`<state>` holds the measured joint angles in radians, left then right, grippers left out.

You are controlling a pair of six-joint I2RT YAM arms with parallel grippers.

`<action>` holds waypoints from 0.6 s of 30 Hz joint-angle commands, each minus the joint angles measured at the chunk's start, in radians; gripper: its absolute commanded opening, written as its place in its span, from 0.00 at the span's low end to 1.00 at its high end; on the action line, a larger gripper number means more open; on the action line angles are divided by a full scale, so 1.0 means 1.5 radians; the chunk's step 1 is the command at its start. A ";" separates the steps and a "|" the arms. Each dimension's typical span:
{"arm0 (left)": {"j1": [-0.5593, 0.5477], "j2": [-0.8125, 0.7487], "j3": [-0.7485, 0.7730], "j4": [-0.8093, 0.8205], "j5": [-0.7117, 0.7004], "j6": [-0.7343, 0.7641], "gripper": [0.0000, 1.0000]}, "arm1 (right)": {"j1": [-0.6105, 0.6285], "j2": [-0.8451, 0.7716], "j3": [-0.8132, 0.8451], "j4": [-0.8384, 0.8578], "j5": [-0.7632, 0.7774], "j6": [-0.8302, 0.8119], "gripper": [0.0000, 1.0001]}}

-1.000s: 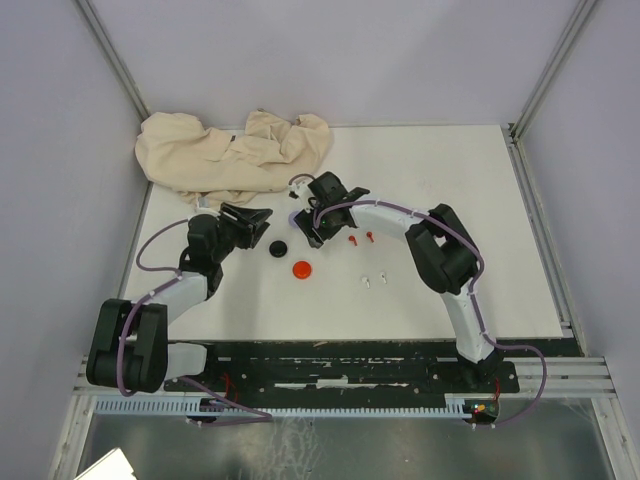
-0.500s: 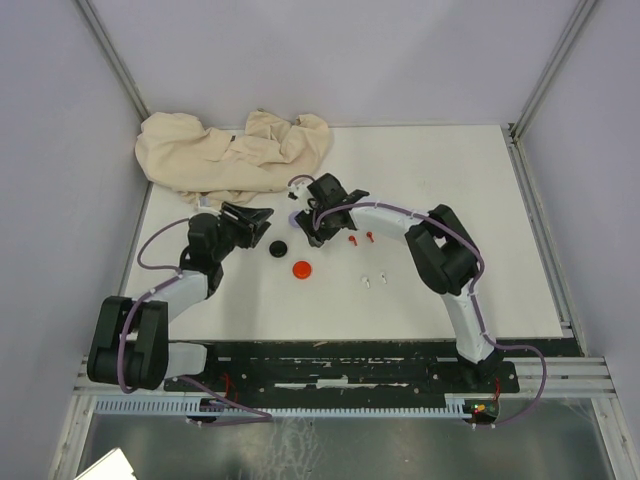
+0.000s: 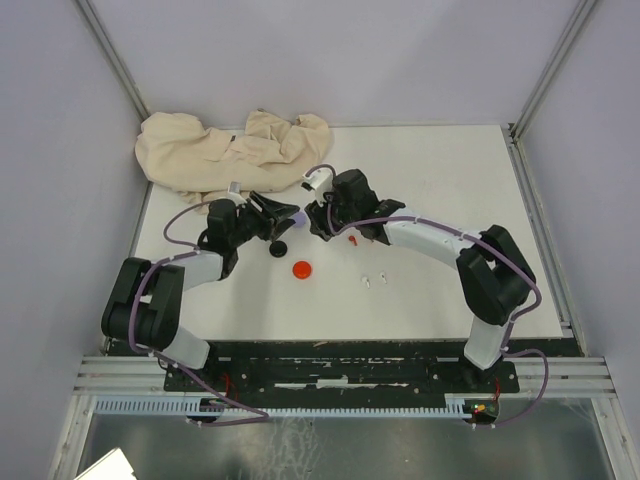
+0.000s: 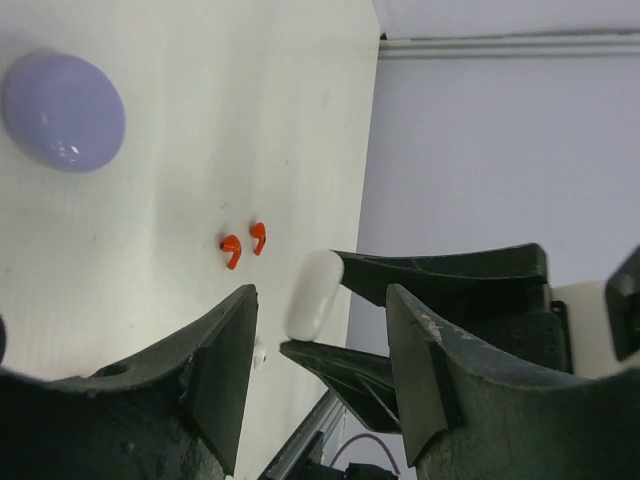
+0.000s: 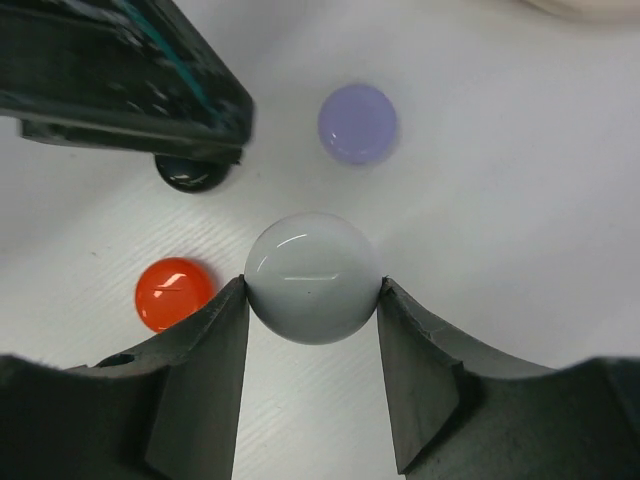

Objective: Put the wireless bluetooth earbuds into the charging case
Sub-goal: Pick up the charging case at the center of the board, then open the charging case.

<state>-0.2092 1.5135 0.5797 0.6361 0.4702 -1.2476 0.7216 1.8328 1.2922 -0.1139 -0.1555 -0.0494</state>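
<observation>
The right gripper (image 5: 312, 288) pinches the white case (image 5: 312, 262) by its rim. The left gripper (image 4: 320, 297) is spread, holding nothing. The red earbuds (image 4: 231, 251) lie on the table (image 4: 150, 300). They are probably light and slick, best pinched by the stem.

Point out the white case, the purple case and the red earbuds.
white case (image 5: 313, 278), right wrist view, dome centre.
purple case (image 5: 358, 123), right wrist view, dome centre.
red earbuds (image 4: 231, 251), left wrist view, lower-left bud.

One camera looks down from high behind the near edge across the whole table (image 3: 450, 180). Two close wrist cameras face each other, sharing the white disc (image 5: 312, 277).
</observation>
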 commanded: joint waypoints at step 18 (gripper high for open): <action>-0.035 0.016 0.054 0.058 0.081 0.081 0.60 | -0.010 -0.048 0.041 -0.012 -0.138 0.002 0.21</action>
<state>-0.2501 1.5517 0.6258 0.6903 0.5594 -1.1938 0.7113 1.7679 1.2907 -0.1474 -0.3328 -0.0540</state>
